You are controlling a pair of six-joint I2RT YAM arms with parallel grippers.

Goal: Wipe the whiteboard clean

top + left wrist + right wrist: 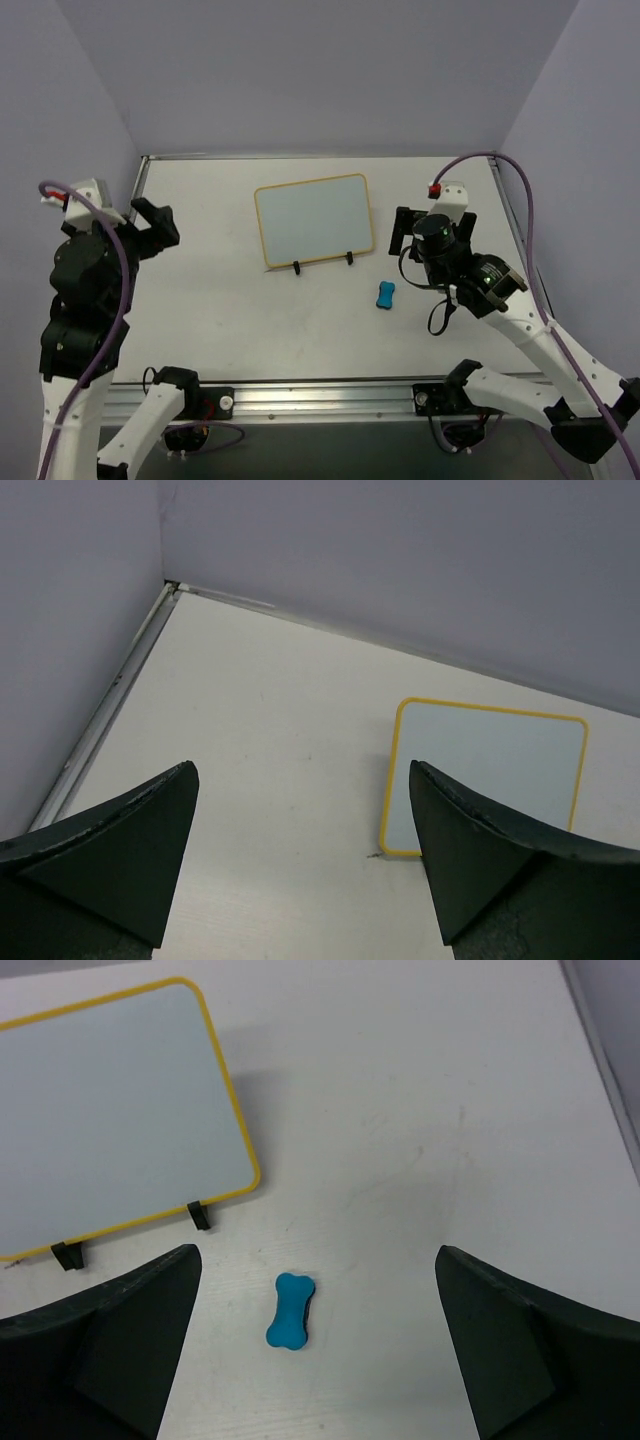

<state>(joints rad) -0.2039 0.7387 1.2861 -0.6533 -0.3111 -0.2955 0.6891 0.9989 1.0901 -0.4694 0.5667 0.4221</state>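
Note:
The whiteboard (313, 218) stands propped up in the middle of the table, with a yellow rim and two black clip feet on its near edge. Its surface shows no writing in any view. It also shows in the left wrist view (480, 775) and the right wrist view (110, 1110). The blue bone-shaped eraser (386, 295) lies on the table just right of the board's near corner, and below the open jaws in the right wrist view (291, 1310). My right gripper (405, 232) (320, 1260) is open and empty above it. My left gripper (155, 225) (302, 780) is open and empty, left of the board.
The white table (200, 320) has a metal rail along its left, back and right edges. Lilac walls close in on three sides. Purple cables loop off both arms.

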